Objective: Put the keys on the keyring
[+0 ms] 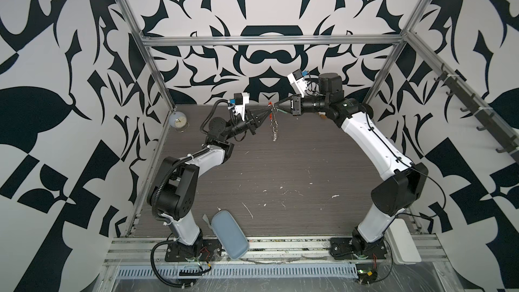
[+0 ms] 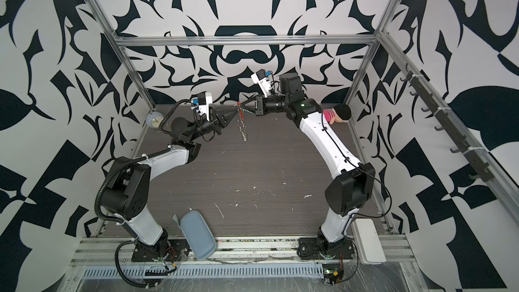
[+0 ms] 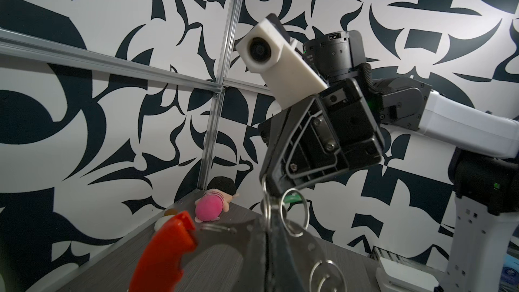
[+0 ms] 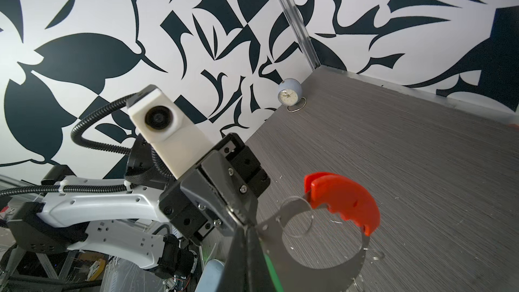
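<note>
Both arms meet in mid-air over the far end of the table (image 1: 295,169). My left gripper (image 1: 265,112) is clamped on the keyring (image 4: 345,200), pinching its metal band, with the red bar off to one side and the small rings dangling. My right gripper (image 1: 277,105) is closed on the keys (image 3: 291,198), whose green tag peeks out behind its tips, hard against the loop. I judge both pick-ups done and threading in hand. I can't tell whether the key is hooked on yet.
</note>
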`<action>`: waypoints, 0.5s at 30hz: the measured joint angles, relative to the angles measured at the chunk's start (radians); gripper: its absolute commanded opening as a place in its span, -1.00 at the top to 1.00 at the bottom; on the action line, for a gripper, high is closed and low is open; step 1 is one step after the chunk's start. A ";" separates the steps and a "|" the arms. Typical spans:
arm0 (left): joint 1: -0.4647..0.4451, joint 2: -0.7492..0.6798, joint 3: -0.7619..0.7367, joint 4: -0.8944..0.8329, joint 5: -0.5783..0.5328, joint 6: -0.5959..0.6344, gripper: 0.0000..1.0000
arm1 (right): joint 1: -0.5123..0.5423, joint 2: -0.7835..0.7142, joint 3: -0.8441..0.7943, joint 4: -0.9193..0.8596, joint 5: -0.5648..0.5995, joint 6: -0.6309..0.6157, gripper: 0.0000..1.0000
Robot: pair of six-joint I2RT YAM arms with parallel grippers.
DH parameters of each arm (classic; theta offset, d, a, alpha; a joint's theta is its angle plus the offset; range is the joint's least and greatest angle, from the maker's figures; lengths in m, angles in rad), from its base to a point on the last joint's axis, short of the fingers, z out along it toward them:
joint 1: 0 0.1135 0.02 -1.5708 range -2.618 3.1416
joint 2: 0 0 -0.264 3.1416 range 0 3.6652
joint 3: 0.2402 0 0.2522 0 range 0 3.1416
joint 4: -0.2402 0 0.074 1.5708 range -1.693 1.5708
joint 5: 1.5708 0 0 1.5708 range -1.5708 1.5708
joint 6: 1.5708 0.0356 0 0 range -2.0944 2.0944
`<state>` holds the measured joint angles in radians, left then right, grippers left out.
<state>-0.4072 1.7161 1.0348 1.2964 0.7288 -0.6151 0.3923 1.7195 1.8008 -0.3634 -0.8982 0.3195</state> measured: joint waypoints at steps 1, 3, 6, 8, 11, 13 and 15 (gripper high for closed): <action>0.000 0.000 0.000 0.000 0.000 0.002 1.00 | 0.000 -0.007 -0.005 0.006 0.002 0.000 1.00; 0.000 0.000 0.000 0.000 -0.001 0.005 1.00 | 0.000 -0.018 -0.011 0.014 0.003 0.000 1.00; 0.000 0.000 0.000 -0.001 -0.003 0.006 1.00 | 0.000 -0.027 -0.010 0.026 -0.002 0.000 1.00; 0.000 0.000 0.000 -0.001 -0.003 0.007 1.00 | 0.002 -0.028 -0.010 0.024 -0.008 -0.001 1.00; 0.000 0.000 0.001 -0.001 -0.003 0.006 1.00 | 0.005 -0.024 -0.010 0.017 -0.011 -0.007 1.00; 0.000 0.000 0.004 -0.001 -0.003 0.006 1.00 | 0.006 -0.019 -0.008 0.010 -0.012 -0.010 1.00; 0.000 0.000 0.007 -0.001 -0.003 0.005 1.00 | 0.008 -0.009 -0.001 -0.002 -0.011 -0.014 1.00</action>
<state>-0.4072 1.7161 1.0420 1.2957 0.7258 -0.6098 0.4004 1.7103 1.8000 -0.3649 -0.9096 0.3054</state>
